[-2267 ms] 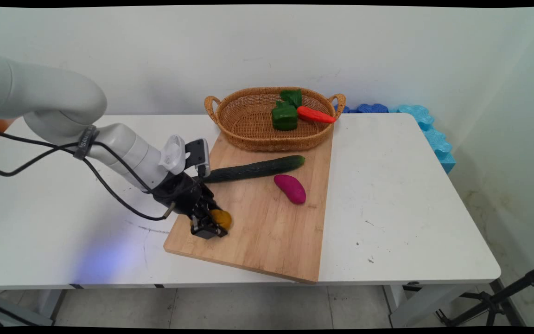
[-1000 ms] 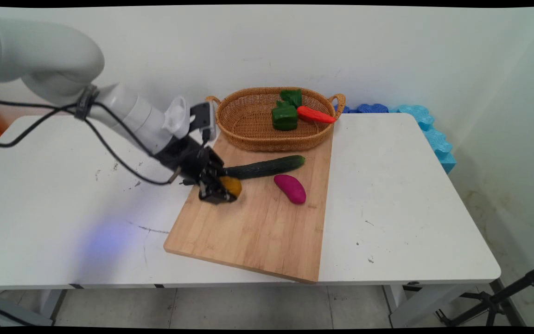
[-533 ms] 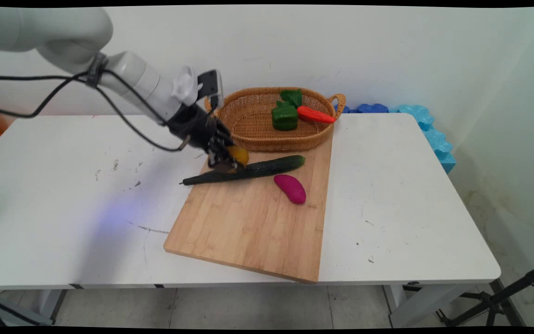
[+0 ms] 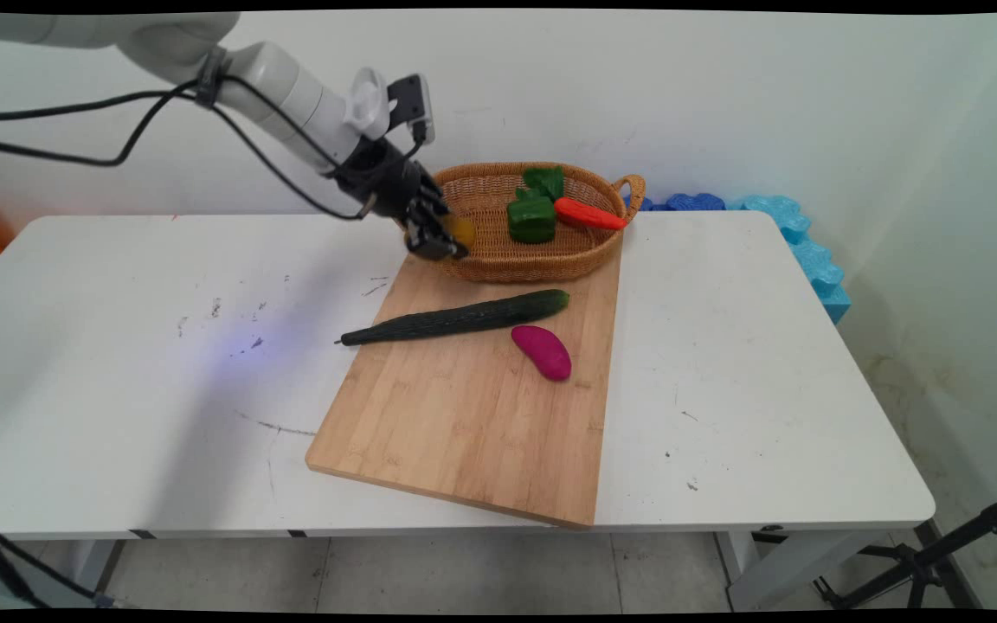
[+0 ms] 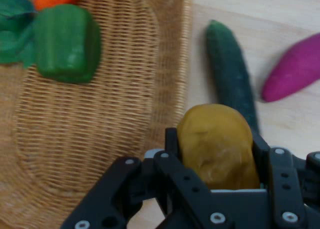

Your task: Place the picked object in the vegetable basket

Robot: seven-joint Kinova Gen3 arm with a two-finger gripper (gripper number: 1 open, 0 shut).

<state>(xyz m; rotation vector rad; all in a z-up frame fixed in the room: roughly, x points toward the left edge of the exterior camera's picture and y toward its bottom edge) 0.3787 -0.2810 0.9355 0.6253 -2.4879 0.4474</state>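
My gripper (image 4: 440, 238) is shut on a yellow-brown potato (image 4: 460, 230), held in the air over the left rim of the wicker basket (image 4: 481, 260). The hand view shows the potato (image 5: 216, 145) clamped between the black fingers, above the basket's near rim (image 5: 185, 64). A green pepper (image 4: 531, 218) and an orange carrot (image 4: 589, 215) with green leaves lie in the basket. Below, a long cucumber (image 4: 464, 317) and a purple sweet potato (image 4: 542, 351) rest on the wooden cutting board (image 4: 472, 433).
The board lies on the white table (image 4: 767, 363), its far end under the basket. Blue foam pieces (image 4: 797, 238) line the wall at the back right. Black cables (image 4: 118, 130) hang from the arm.
The gripper lifted the potato off the board's near left part and carried it up and away, over the cucumber to the basket's left rim. The other vegetables stayed put.
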